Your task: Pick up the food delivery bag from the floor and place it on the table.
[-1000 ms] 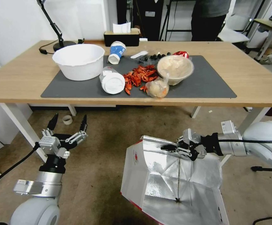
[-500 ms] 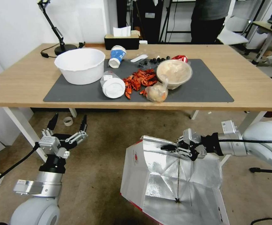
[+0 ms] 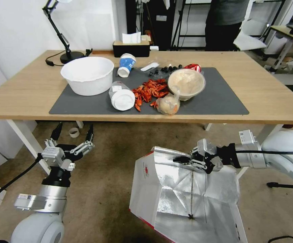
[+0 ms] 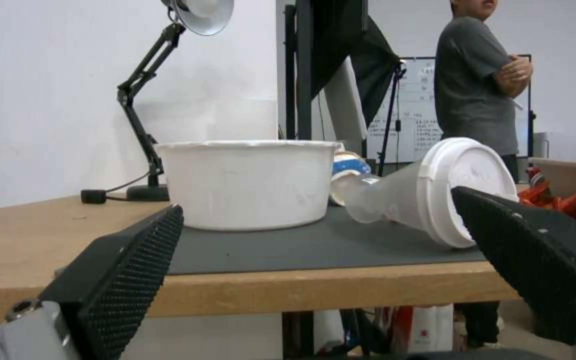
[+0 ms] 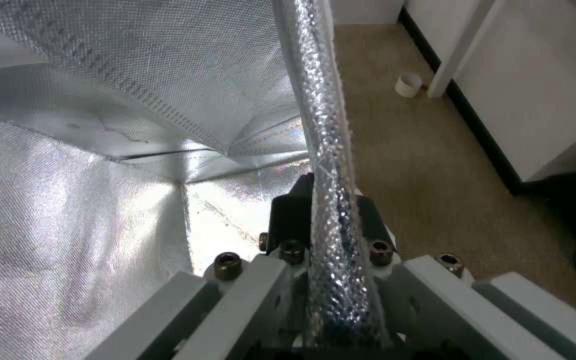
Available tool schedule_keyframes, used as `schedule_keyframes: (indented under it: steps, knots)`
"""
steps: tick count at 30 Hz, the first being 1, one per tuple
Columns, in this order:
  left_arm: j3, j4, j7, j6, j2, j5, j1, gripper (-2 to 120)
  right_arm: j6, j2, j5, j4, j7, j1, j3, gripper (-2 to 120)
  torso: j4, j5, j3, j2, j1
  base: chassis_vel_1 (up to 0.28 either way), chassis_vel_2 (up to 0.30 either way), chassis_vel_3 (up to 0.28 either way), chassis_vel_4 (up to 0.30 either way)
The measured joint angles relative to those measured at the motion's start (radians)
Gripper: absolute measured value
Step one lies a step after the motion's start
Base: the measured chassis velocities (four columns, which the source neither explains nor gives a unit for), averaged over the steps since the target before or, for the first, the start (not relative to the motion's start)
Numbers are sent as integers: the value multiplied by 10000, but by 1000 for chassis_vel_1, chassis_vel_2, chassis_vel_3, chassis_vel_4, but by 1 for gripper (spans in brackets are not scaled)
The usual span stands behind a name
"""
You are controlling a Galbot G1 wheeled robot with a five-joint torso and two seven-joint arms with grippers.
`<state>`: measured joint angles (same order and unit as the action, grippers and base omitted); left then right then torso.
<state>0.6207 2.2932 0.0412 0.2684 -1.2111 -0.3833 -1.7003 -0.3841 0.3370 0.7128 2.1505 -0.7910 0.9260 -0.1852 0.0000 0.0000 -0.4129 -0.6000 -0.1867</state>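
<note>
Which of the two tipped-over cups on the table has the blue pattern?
The paper cup behind the white bowl; the other cup, nearer the table's front edge, is clear with a white lid.

Table (image 3: 271,98) — grey mat (image 3: 217,98), lamp (image 3: 63,50) on it.

White bowl (image 3: 85,75), 2 tipped cups (image 3: 122,96), perhaps crayfish (image 3: 150,89).

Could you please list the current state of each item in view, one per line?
food delivery bag: open, held by its rim below the table's level
right gripper: shut on the bag's foil rim
left gripper: open, empty, below the table edge
table: cluttered with food items
white bowl: upright
lidded clear cup: lying on its side
blue paper cup: tipped over
desk lamp: standing
</note>
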Motion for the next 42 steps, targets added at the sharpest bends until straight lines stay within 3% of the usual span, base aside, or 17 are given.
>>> schedule_keyframes:
  steps: [42]
  knots:
    - [-22,-5,16,-6,30,-29,41,100,107,34,87,-138,-220,-39,13,0,0,0,-1059,-1804,-741,0,0,0,0]
